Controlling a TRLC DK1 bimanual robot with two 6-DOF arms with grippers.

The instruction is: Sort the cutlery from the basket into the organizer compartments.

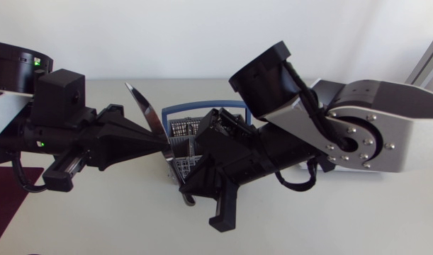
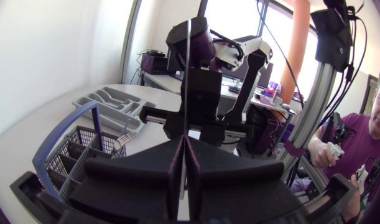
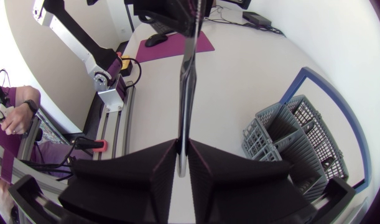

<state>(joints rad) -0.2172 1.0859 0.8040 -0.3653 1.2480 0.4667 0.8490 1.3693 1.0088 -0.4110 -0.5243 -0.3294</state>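
Left pincer (image 2: 185, 163) and right pincer (image 3: 183, 163) both clamp one knife (image 1: 146, 111) above the basket (image 1: 179, 129). Pulling before either lets go could twist or drop it, well short of the organizer (image 2: 112, 102) on the desk (image 1: 344, 212).

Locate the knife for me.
In the head view, the knife is at the basket's left edge, held by both the left gripper and the right gripper.
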